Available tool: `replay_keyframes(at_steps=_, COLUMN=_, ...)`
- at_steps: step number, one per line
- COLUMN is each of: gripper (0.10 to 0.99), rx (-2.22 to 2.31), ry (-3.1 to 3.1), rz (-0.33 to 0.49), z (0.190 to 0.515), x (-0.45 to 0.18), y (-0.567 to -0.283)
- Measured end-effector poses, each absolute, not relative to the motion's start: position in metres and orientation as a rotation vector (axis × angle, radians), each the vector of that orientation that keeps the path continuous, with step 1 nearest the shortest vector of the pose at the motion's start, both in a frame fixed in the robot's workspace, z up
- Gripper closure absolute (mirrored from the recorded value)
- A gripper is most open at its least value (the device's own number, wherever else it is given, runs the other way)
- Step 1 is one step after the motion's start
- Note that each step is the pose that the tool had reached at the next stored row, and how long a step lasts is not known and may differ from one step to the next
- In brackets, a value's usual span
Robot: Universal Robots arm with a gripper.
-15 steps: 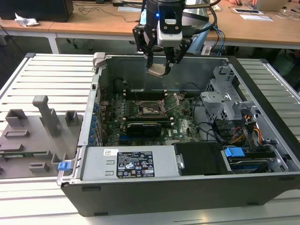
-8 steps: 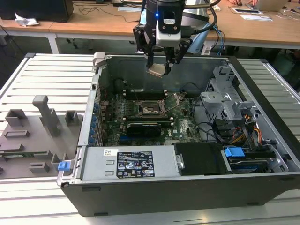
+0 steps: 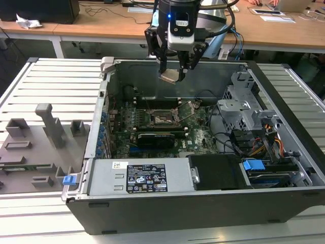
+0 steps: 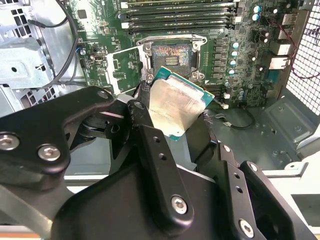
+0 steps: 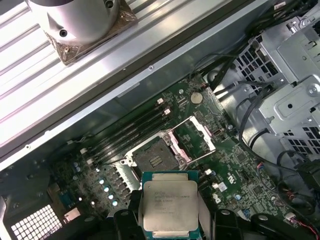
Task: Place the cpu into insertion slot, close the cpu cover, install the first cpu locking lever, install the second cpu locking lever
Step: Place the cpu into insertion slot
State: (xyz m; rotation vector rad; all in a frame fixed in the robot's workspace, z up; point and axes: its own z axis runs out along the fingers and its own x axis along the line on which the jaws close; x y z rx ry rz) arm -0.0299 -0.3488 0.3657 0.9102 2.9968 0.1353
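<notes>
My gripper (image 3: 172, 72) hangs above the open computer case, shut on the cpu (image 3: 169, 77), a small square chip with a pale metal face, held tilted. Both wrist views show the cpu (image 4: 175, 102) (image 5: 170, 204) clamped between the black fingers (image 4: 145, 107). Below it on the green board lies the insertion slot (image 3: 163, 119) (image 4: 172, 56) (image 5: 155, 159), a square black socket standing uncovered with nothing in it. The cpu cover (image 4: 122, 67) (image 5: 196, 134), a thin metal frame, is swung open beside the socket. The chip is well clear of the socket.
Long black memory slots (image 4: 177, 14) run beside the socket. A metal drive cage (image 3: 244, 104) with cables fills the case on the exterior view's right. The power supply (image 3: 142, 178) sits at the near edge. A grey fixture tray (image 3: 35, 147) lies outside the case.
</notes>
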Motion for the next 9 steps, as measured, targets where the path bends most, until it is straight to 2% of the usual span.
replay_keyframes(at_steps=9, gripper=0.557, rx=0.96, ry=2.98, rz=0.135, z=0.3657, x=-0.0299, y=-0.3487)
